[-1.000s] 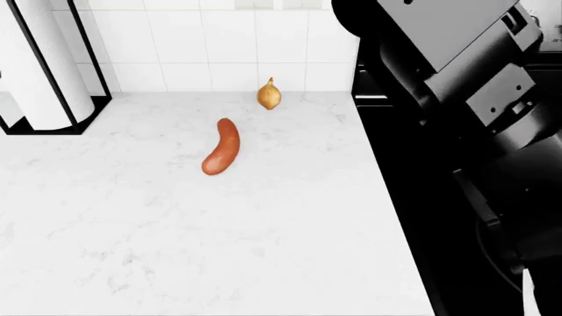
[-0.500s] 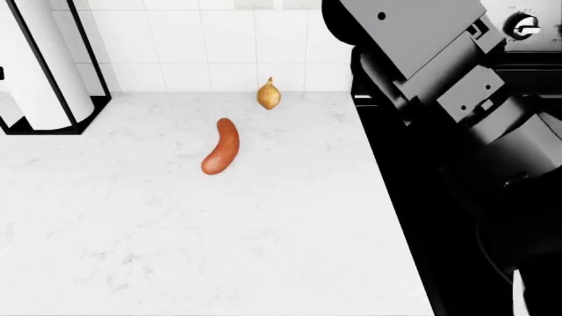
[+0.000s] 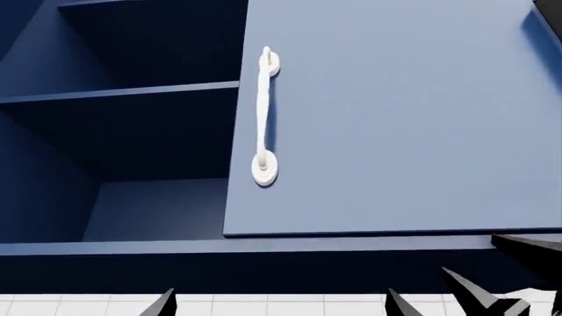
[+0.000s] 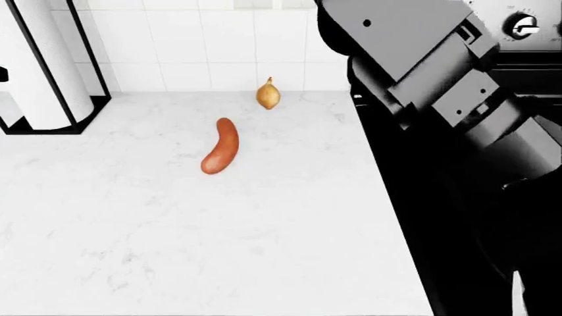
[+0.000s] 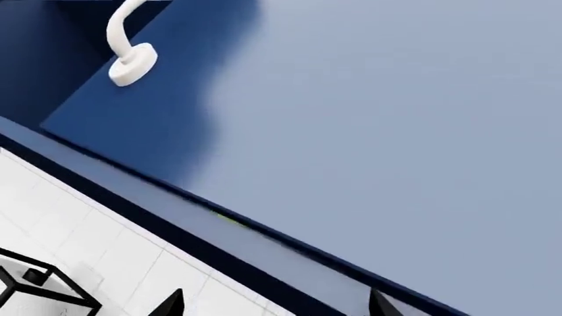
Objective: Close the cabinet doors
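cabinet door (image 3: pixel 386 118), dark blue with a white handle (image 3: pixel 265 115), hung above the white tiled wall (image 4: pixel 210 46), all but shut beside bare shelves (image 3: pixel 123 92) in the left wrist view. left gripper (image 3: pixel 281 304) fingertips spread apart below it, touching nothing. right gripper (image 5: pixel 274 304) tips likewise apart, close under the door face. on the marble counter (image 4: pixel 176 230): sausage, onion (image 4: pixel 268 95) near the wall, well apart.

Blue cabinet door (image 3: pixel 395 125), white handle (image 3: pixel 264 118)
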